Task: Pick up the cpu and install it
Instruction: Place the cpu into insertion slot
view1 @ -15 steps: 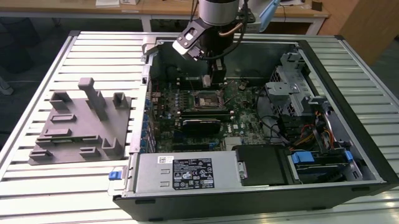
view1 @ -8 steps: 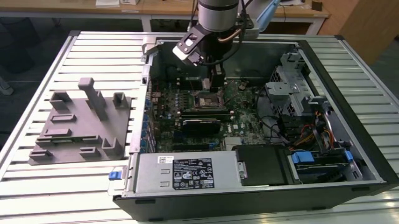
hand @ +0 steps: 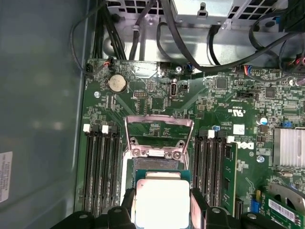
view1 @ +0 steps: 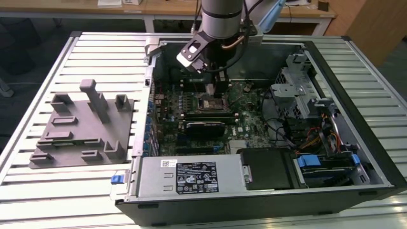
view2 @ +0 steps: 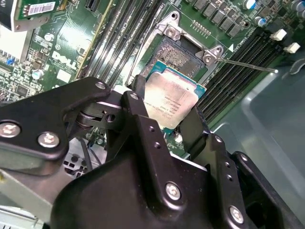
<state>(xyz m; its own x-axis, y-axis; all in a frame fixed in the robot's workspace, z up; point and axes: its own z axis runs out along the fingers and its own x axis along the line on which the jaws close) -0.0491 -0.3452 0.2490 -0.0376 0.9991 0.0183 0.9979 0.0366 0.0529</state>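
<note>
Power supply (view1: 190, 176) occupies the near edge of the open computer case (view1: 356, 95) in the exterior view. The case lies on a slatted table (view1: 38, 62). A grey fixture block (view1: 83, 129) stands on the table beside the case, toward the exterior view's left. The arm (view1: 222, 14) reaches down into the case, and the gripper (view1: 211, 89) hangs just above the cpu socket (view1: 213, 101), near the far edge of the motherboard (view1: 248, 124).

In the second wrist view, the gripper (view2: 167, 102) is clamped on the cpu (view2: 174, 102). Its black fingers (view2: 143, 119) press two opposite edges of the chip, metal top facing the camera. The chip hangs over the edge of the open socket (view2: 178, 52), whose contact field shows just beyond it. Contact between chip and socket cannot be determined. Memory slots (view2: 124, 33) run along both sides of the socket.

In the first wrist view, the cpu (hand: 162, 202) sits between the fingers (hand: 125, 207), just beside the raised load plate (hand: 158, 136). Memory slots (hand: 97, 167) flank it. A coin cell (hand: 117, 83) lies near the board's corner, and a heat sink (hand: 290, 148) stands at the board's opposite edge.
</note>
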